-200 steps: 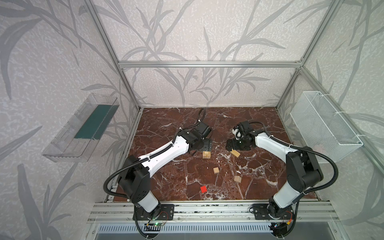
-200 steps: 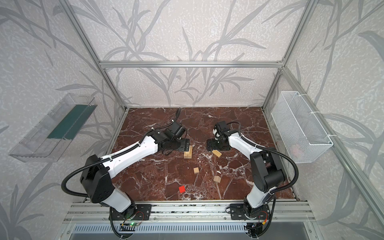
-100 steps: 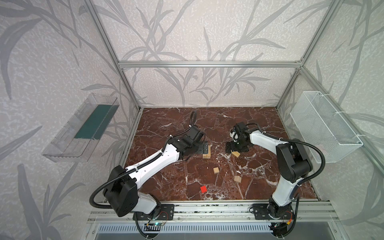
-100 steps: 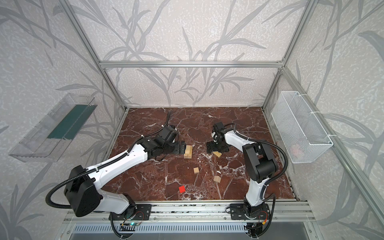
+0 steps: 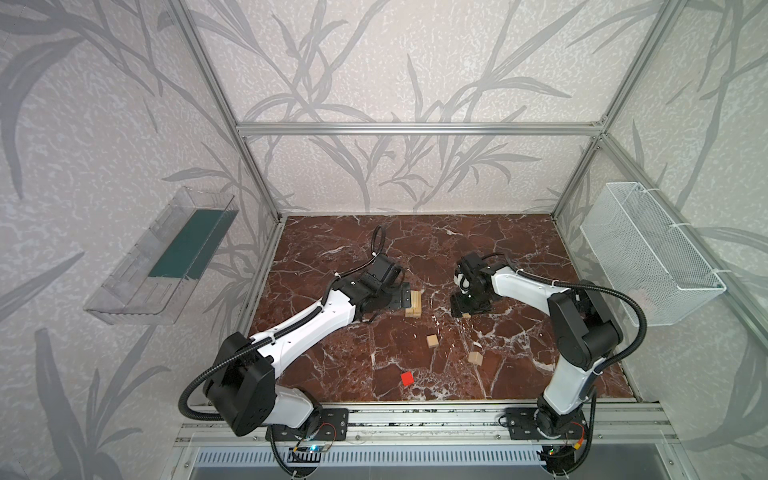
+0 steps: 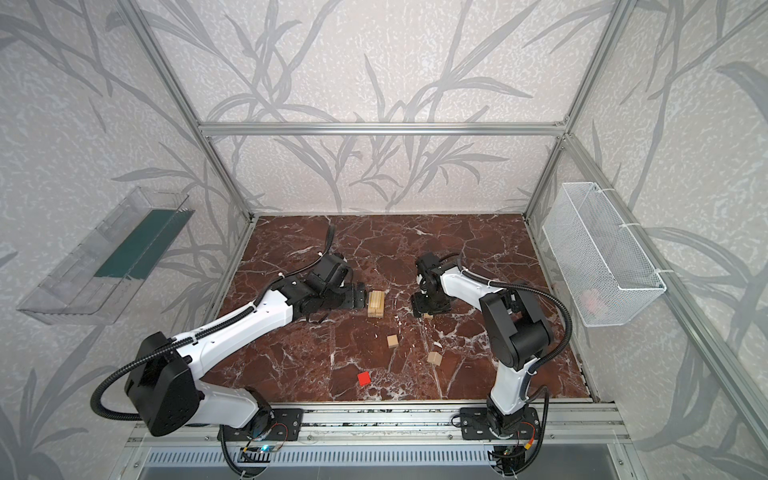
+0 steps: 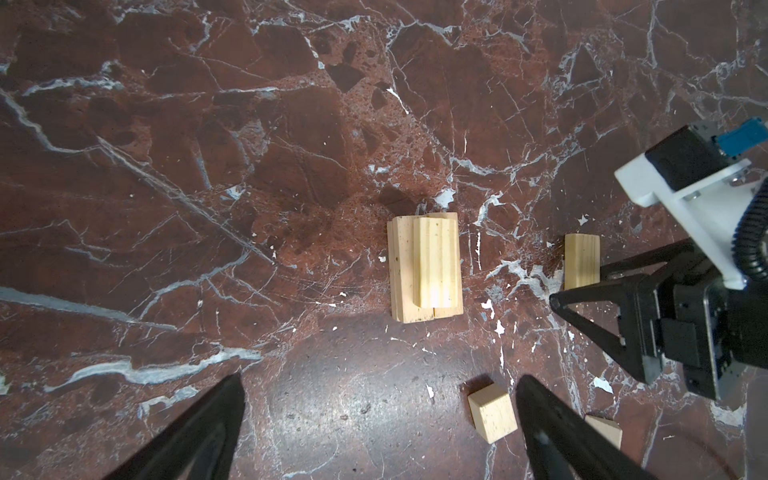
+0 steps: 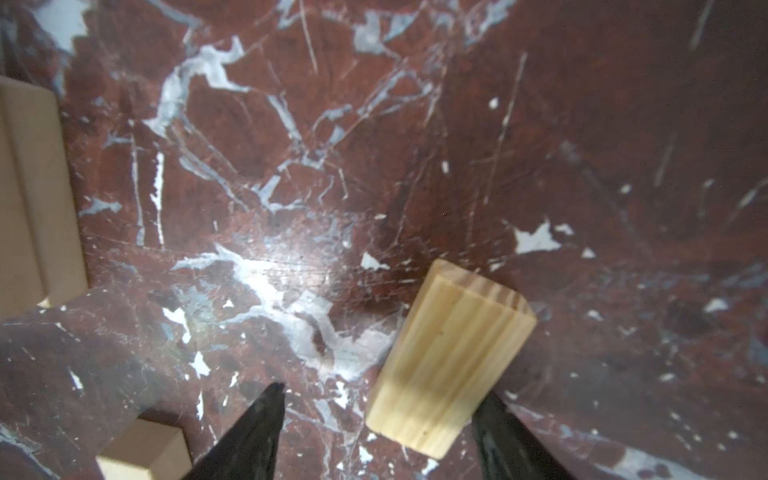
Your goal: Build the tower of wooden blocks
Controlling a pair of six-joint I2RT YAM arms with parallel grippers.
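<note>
The left end effector is spread wide and holds nothing; its dark fingers frame bare surface. The tower stands just ahead of them, not touching. It is a low stack of pale bars, a narrower upper layer lying lengthwise on a wider lower one.

The right end effector is lowered over a single loose bar that lies flat and askew. Its jaws are partly parted and straddle the near end of the bar. One finger sits at the bar's edge, and a clear gap separates the other from it. The bar rests on the surface, not gripped.

Only the right wrist view shows that gap. In both top views the black wrist covers the bar, leaving a sliver. The left wrist view shows its free end poking out past the right arm's fingers.

The top views show the tower between the two end effectors, near mid-surface. Two pale cubes lie apart nearer the front, and a red cube lies nearer still.

A wire basket hangs on the right wall and a clear tray on the left.
</note>
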